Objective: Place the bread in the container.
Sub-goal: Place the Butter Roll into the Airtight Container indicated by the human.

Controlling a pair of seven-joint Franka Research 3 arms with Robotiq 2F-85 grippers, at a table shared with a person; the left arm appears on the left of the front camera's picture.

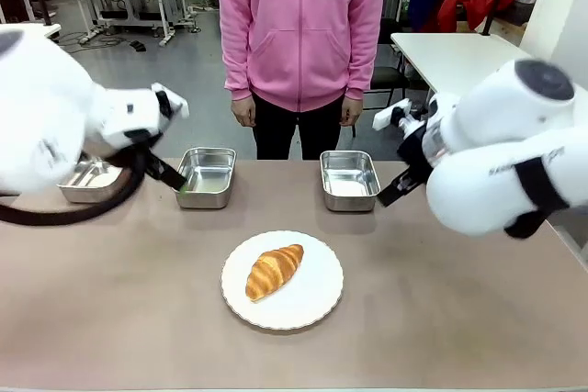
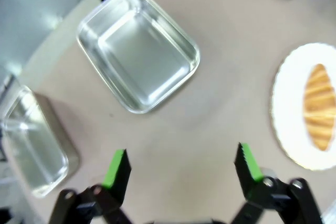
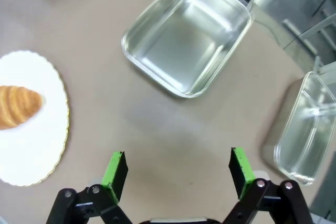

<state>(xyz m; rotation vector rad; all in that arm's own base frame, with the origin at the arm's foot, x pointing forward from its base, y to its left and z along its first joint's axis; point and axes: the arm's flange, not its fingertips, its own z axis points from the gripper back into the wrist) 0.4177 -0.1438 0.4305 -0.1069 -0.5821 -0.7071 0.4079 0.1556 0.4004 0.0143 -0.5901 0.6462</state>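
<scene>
The bread (image 1: 274,271) is a golden-brown croissant lying on a round white plate (image 1: 312,305) at the table's middle front. Steel containers stand in a row behind it: one left of centre (image 1: 207,176), one right of centre (image 1: 349,179). My left gripper (image 2: 182,166) hovers open and empty over bare table, near the left-centre container (image 2: 137,56), with the bread (image 2: 320,106) off to its side. Open and empty as well, my right gripper (image 3: 178,165) hangs above the table before the right-centre container (image 3: 186,35); the bread (image 3: 18,106) lies at that view's left edge.
A third pan (image 1: 92,181) sits far left, partly behind my left arm (image 1: 55,126). Another pan (image 3: 304,129) stands at the table's right end. A person in a pink hoodie (image 1: 299,25) stands at the far edge, hands hanging down. Bare table surrounds the plate.
</scene>
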